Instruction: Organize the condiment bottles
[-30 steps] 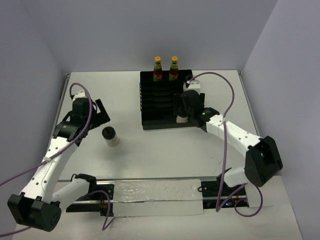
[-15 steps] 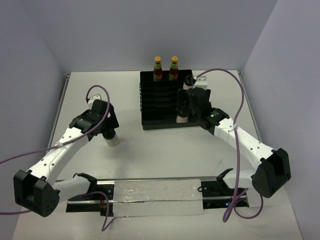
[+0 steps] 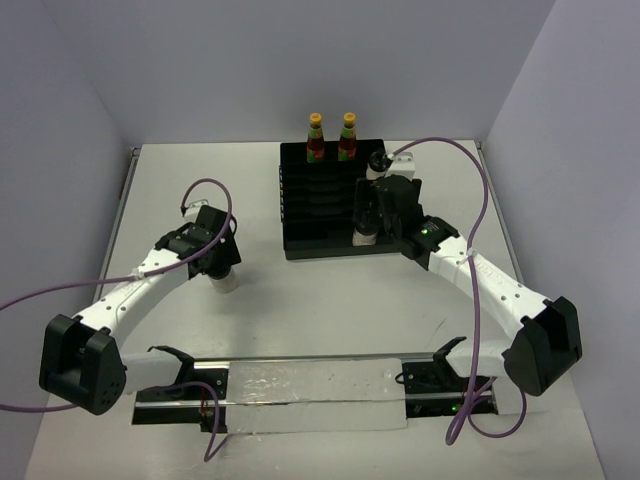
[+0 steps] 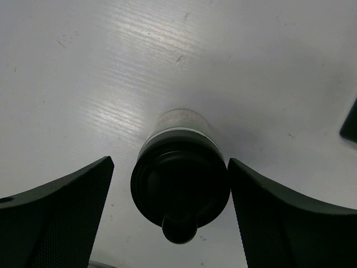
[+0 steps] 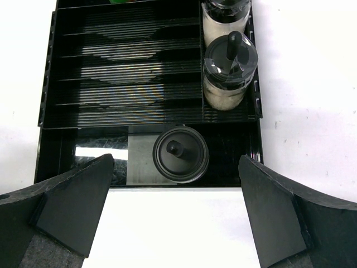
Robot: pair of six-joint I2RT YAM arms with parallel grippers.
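Note:
One squat clear jar with a black lid [image 4: 179, 187] stands on the table left of the tray; its body shows in the top view [image 3: 227, 282]. My left gripper [image 4: 170, 163] is open and straddles it, with a gap on one side only. Three more jars [image 5: 181, 154] [image 5: 230, 66] [image 5: 225, 12] stand in the black slotted tray [image 5: 122, 89]. My right gripper [image 5: 176, 158] is open and empty above the front jar [image 3: 364, 238]. Two slim sauce bottles [image 3: 315, 137] [image 3: 348, 137] with yellow caps stand at the tray's back edge.
The tray [image 3: 315, 205] sits at the back middle of the table. A clear strip [image 3: 320, 395] and the arm bases lie along the near edge. Purple cables loop above both arms. Walls close in the table on three sides.
My left gripper has swung right and down onto the loose jar, which now sits between its open fingers. My right gripper has shifted slightly back over the tray's front jar.

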